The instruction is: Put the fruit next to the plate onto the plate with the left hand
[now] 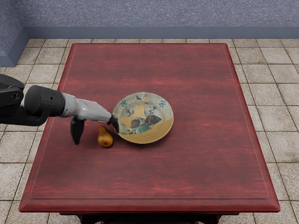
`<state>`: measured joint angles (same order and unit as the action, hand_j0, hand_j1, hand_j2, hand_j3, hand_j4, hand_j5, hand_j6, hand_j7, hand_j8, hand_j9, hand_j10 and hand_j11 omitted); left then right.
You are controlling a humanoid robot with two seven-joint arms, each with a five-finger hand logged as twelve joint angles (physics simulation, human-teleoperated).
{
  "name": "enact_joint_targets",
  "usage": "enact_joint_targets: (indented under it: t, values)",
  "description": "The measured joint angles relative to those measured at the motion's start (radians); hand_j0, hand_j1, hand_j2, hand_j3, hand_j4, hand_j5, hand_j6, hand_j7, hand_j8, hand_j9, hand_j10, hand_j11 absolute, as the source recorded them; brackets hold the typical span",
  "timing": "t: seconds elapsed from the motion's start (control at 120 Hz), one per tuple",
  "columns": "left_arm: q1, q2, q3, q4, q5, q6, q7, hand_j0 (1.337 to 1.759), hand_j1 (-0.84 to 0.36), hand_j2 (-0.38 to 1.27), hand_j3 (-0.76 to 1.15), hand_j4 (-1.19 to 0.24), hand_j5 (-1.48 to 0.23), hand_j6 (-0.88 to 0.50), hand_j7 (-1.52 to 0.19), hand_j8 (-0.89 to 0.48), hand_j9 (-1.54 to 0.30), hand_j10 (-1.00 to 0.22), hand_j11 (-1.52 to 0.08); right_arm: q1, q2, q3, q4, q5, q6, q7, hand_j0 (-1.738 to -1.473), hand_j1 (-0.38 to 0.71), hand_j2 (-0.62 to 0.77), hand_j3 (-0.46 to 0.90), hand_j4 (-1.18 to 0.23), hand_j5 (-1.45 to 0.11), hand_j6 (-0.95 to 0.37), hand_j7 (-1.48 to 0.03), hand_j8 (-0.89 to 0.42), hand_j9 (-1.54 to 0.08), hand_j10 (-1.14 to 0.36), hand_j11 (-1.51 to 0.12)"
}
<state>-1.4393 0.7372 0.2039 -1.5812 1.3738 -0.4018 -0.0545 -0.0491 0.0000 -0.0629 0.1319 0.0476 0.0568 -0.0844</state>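
Head view looks down at a slant on a dark red wooden tabletop (201, 84) that stands on a floor (275, 98) of pale stone tiles, with a blue-grey wall (163, 14) behind it. The left arm (42, 100) comes in from the picture's left edge, black at the forearm and grey toward the wrist. Its left robot hand (88, 111) hangs low over the tabletop, just left of the plate (152, 136). The hand is spread wide and grasps nothing. Its dark-tipped fingers (76, 131) stand apart: one points down toward the tabletop at the hand's left side, and another reaches out to the right and ends at the plate's left rim. The plate is shallow and ochre-edged, with a blue, green and grey painted pattern inside, and it sits near the tabletop's middle. The pear (105, 137), brownish orange, lies on the tabletop just beside the plate's lower left edge, not on the plate. Its narrow end points up toward the hand. It sits between the two spread fingers, right below the palm, and whether the hand touches it cannot be told.
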Motion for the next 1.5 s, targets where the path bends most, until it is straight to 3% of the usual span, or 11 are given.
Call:
enact_joint_targets:
  t: [0.017,0.042,0.142,0.242,0.275,0.3,0.325,0.583,0.825,1.142,1.5]
  values:
    - [0.000,-0.001,0.000,0.000,0.000,0.002,-0.001,1.658,0.00,0.06,0.00,-0.30,-0.38,-0.14,-0.54,-0.30,-0.38,-0.30,-0.38,0.000,0.000,0.000,0.000,0.000,0.000,0.000,-1.658,-0.32,0.00,0.00,-0.02,-0.03,-0.02,-0.03,-0.02,-0.03,-0.02,-0.03]
    - [0.000,-0.001,0.000,0.000,0.000,0.005,-0.001,1.658,-0.01,0.06,0.00,-0.31,-0.38,-0.13,-0.57,-0.30,-0.39,-0.30,-0.39,0.000,0.000,0.000,0.000,0.000,0.000,0.000,-1.658,-0.32,0.00,0.00,-0.02,-0.03,-0.02,-0.03,-0.02,-0.03,-0.02,-0.03]
    - [0.004,0.001,0.001,0.000,-0.003,0.023,-0.002,1.658,-0.02,0.06,0.00,-0.31,-0.39,-0.21,-0.49,-0.31,-0.40,-0.31,-0.40,0.000,0.000,0.000,0.000,0.000,0.000,0.000,-1.658,-0.32,0.00,0.00,-0.02,-0.03,-0.02,-0.03,-0.02,-0.03,-0.02,-0.03]
    - [0.020,0.004,0.004,0.001,-0.004,0.048,-0.003,1.658,-0.02,0.06,0.00,-0.32,-0.39,-0.06,-0.75,-0.31,-0.40,-0.31,-0.40,0.000,0.000,0.000,0.000,0.000,0.000,0.000,-1.658,-0.32,0.00,0.00,-0.02,-0.03,-0.02,-0.03,-0.02,-0.03,-0.02,-0.03]
    - [0.022,0.007,0.005,0.001,-0.007,0.058,-0.005,1.658,-0.02,0.06,0.00,-0.32,-0.39,-0.14,-0.62,-0.31,-0.40,-0.31,-0.40,0.000,0.000,0.000,0.000,0.000,0.000,0.000,-1.658,-0.32,0.00,0.00,-0.02,-0.03,-0.02,-0.03,-0.02,-0.03,-0.02,-0.03]
    - [0.022,0.015,0.006,0.000,-0.013,0.064,-0.007,1.658,-0.02,0.06,0.00,-0.31,-0.40,-0.27,-0.39,-0.31,-0.41,-0.31,-0.41,0.000,0.000,0.000,0.000,0.000,0.000,0.000,-1.658,-0.32,0.00,0.00,-0.02,-0.03,-0.02,-0.03,-0.02,-0.03,-0.02,-0.03]
    - [0.022,0.021,0.006,0.000,-0.014,0.069,-0.018,1.658,-0.02,0.06,0.00,-0.31,-0.41,-0.32,-0.28,-0.32,-0.41,-0.32,-0.41,0.000,0.000,0.000,0.000,0.000,0.000,0.000,-1.658,-0.32,0.00,0.00,-0.02,-0.03,-0.02,-0.03,-0.02,-0.03,-0.02,-0.03]
    - [0.020,0.046,-0.003,-0.007,-0.028,0.091,-0.014,1.658,-0.03,0.07,0.00,-0.32,-0.41,-0.32,-0.37,-0.32,-0.41,-0.32,-0.41,0.000,0.000,0.000,0.000,0.000,0.000,0.000,-1.658,-0.32,0.00,0.00,-0.02,-0.03,-0.02,-0.03,-0.02,-0.03,-0.02,-0.03]
    - [0.022,0.067,-0.006,-0.020,-0.034,0.107,-0.033,1.658,-0.03,0.07,0.00,-0.32,-0.42,-0.32,-0.41,-0.32,-0.42,-0.32,-0.42,0.000,0.000,0.000,0.000,0.000,0.000,0.000,-1.658,-0.32,0.00,0.00,-0.02,-0.03,-0.02,-0.03,-0.02,-0.03,-0.02,-0.03]
    - [0.038,0.068,-0.002,-0.023,-0.034,0.131,-0.042,1.658,-0.14,0.08,0.00,-0.41,-0.53,-0.41,-0.52,-0.41,-0.53,-0.41,-0.53,0.000,0.000,0.000,0.000,0.000,0.000,0.000,-1.658,-0.32,0.00,0.00,-0.02,-0.03,-0.02,-0.03,-0.02,-0.03,-0.02,-0.03]
    - [0.071,0.060,0.000,-0.020,0.016,0.182,-0.043,1.658,-0.17,0.09,0.00,-0.43,-0.56,-0.43,-0.56,-0.43,-0.56,-0.43,-0.56,0.000,0.000,0.000,0.000,0.000,0.000,0.000,-1.658,-0.32,0.00,0.00,-0.02,-0.03,-0.02,-0.03,-0.02,-0.03,-0.02,-0.03]
